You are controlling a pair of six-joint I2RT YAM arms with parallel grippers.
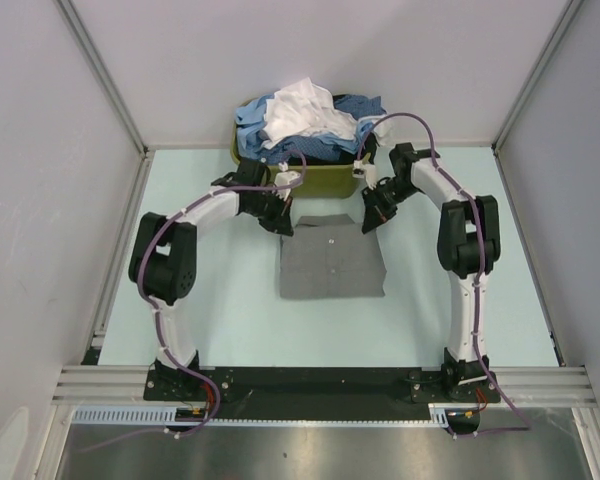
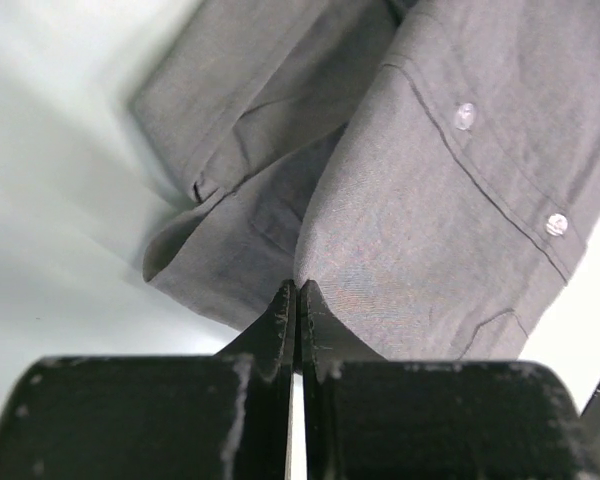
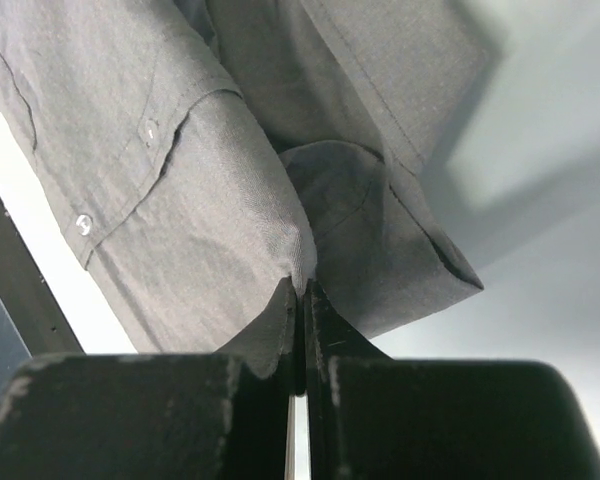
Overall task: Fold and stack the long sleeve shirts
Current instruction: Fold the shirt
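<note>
A plain mid-grey long sleeve shirt [image 1: 330,262] lies folded into a rectangle in the middle of the pale table. My left gripper [image 1: 283,222] sits at its far left corner and my right gripper [image 1: 371,220] at its far right corner. In the left wrist view the jaws are shut, my left gripper [image 2: 298,287] pinching a fold of the grey shirt [image 2: 430,190] at their tips. The right wrist view shows the same: my right gripper [image 3: 302,287] is shut, with the grey shirt [image 3: 200,220] drawn into its tips. A folded sleeve cuff [image 3: 420,240] lies beside it.
An olive-green basket [image 1: 332,180] stands at the far edge just behind both grippers, heaped with a white shirt [image 1: 300,112] and blue shirts [image 1: 365,108]. White walls close in on the left, the right and the back. A metal rail [image 1: 320,385] runs along the near edge.
</note>
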